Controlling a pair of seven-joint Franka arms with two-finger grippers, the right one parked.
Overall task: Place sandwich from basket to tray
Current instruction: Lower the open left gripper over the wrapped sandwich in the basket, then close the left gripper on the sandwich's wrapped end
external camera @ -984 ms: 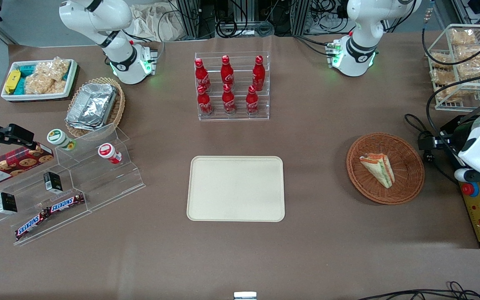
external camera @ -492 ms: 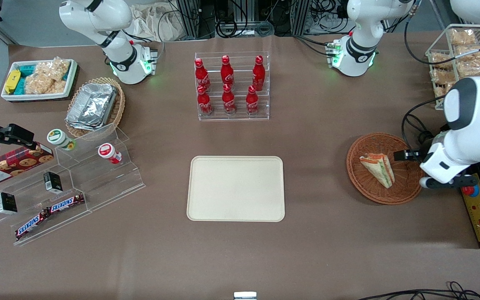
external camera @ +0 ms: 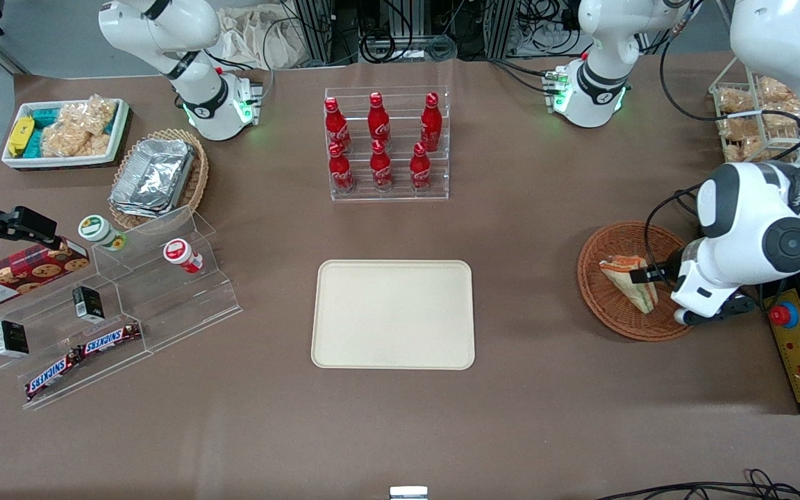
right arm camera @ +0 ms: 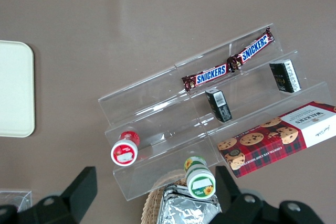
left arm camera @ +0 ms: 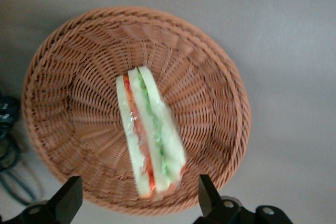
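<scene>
The round, reddish-brown woven wicker basket point(external camera: 639, 280) point(left arm camera: 134, 106) holds the triangular wedge sandwich in clear wrap point(external camera: 630, 281) point(left arm camera: 149, 137), pale bread with red, orange and green filling stripes, lying near the basket's middle. The flat cream-beige rectangular tray with rounded corners point(external camera: 393, 314) sits bare at the table's centre, well apart from the basket, toward the parked arm's end. Farther from the front camera than the tray, a clear acrylic rack point(external camera: 387, 146) carries six red cola bottles. Everything rests on a brown table surface point(external camera: 546, 389), with cables and metal framing along its back edge. The white left arm bends over the basket's outer rim, and its black two-finger gripper point(external camera: 643, 274) point(left arm camera: 136, 200) hangs above the sandwich with fingers spread wide, gripping nothing.
</scene>
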